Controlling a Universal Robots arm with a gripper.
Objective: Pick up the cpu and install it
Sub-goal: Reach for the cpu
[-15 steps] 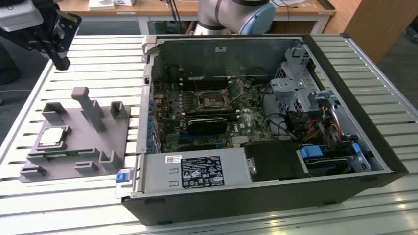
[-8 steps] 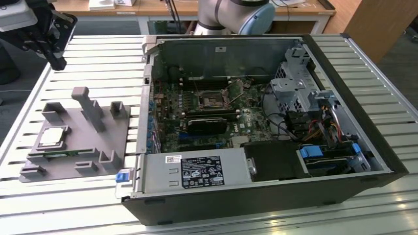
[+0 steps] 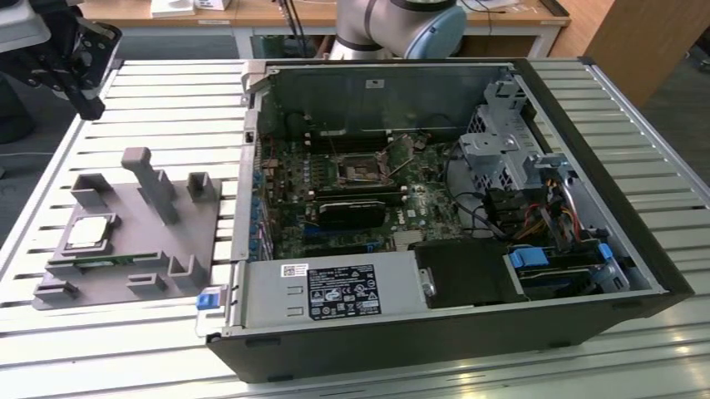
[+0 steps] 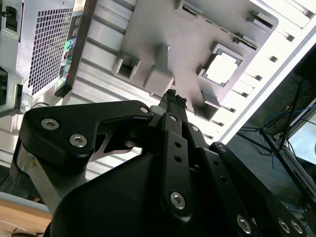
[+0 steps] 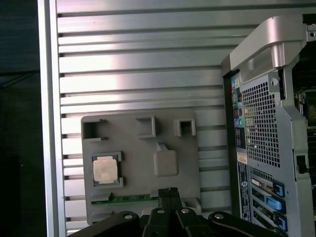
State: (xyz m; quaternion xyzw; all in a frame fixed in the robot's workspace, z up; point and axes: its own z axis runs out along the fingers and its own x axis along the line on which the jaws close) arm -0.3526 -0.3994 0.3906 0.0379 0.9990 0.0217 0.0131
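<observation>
The cpu [image 3: 91, 232], a small square chip with a silvery top, lies flat in a recess of the grey holder [image 3: 166, 241] on the slatted table, at the exterior view's left. Both wrist views look down on the cpu [image 5: 105, 169] [image 4: 220, 68] in its recess. My black gripper [image 3: 89, 103] hangs high over the table's far left corner, well above the holder and apart from it. Its fingers [image 4: 170, 106] are pressed together with nothing between them, and the gripper [image 5: 169, 191] is shut. On the motherboard in the open computer case [image 3: 444, 332] sits the square socket [image 3: 363, 170].
The holder has an upright post [image 3: 150, 179] and several raised blocks around the chip. A green memory stick [image 5: 131, 198] lies in a slot along the holder's edge. The case's perforated back panel [image 5: 261, 128] stands close beside the holder. The table edge [image 5: 48, 123] is near.
</observation>
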